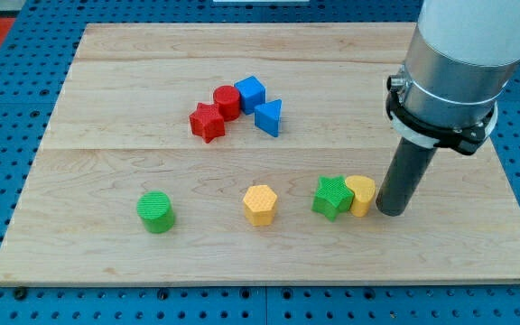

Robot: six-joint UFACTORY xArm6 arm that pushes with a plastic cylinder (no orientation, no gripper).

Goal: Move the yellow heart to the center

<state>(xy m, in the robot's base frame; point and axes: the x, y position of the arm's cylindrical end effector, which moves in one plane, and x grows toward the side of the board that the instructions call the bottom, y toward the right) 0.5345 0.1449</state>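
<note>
yellow heart | we see it lying flat on the worktop | lower right of the frame, right of centre | its left side touches a green star

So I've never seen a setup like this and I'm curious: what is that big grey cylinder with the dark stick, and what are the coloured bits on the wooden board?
That is a robot arm with no hand: it ends in a dark rod, and my tip pushes blocks along the wooden board. Nothing is held. There is one camera view only.

The tip sits just at the view's right of the yellow heart, which touches the green star. Further left lie a yellow hexagon and a green cylinder. Higher up cluster a red star, red cylinder, blue cube and blue triangle.
</note>
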